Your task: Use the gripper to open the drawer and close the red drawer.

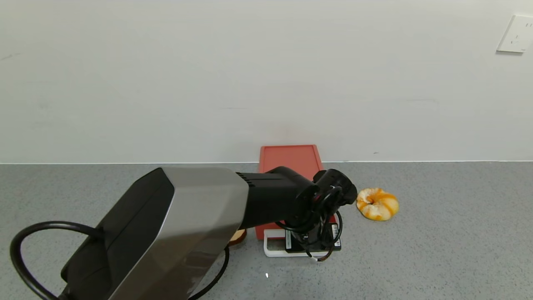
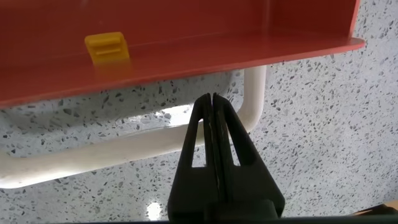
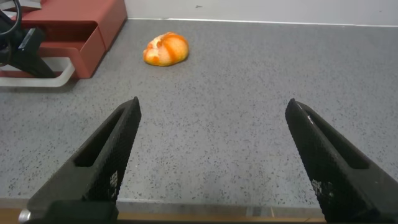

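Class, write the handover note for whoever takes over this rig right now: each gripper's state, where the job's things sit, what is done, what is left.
Left gripper: shut, fingers together, tips inside the white loop handle of the red drawer; it clamps nothing.
Right gripper: open, empty, held level well above the counter's height, well away from the drawer.
The drawer sits against the wall, handle toward the robot. Its tray looks partly pulled out, with a small yellow piece inside.
An orange pastry lies to the drawer's right.
Done: handle hooked, tray apparently out.
Left: finish opening if needed, then push the tray shut.
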{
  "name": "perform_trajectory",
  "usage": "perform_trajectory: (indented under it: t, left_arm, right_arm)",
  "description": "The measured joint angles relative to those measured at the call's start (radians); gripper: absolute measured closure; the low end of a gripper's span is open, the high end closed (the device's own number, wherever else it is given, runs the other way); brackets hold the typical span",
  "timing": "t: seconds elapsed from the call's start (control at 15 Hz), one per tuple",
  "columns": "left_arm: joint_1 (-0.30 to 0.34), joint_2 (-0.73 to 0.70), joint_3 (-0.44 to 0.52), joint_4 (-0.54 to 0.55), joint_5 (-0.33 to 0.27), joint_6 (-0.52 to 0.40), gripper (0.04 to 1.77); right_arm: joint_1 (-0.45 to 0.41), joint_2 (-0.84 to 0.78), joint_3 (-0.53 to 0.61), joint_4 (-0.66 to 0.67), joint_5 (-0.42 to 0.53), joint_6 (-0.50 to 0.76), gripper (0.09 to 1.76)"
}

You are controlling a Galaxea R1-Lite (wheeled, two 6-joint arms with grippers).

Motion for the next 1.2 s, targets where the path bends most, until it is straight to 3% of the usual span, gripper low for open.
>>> perform_trajectory:
  t: [1.2]
  left_arm:
    - [-0.050,-0.036,0.076,0.004,-0.010,-0.059,1.70]
  right_arm:
    - [0.000,0.000,0.000,0.000,0.000,0.000,0.14]
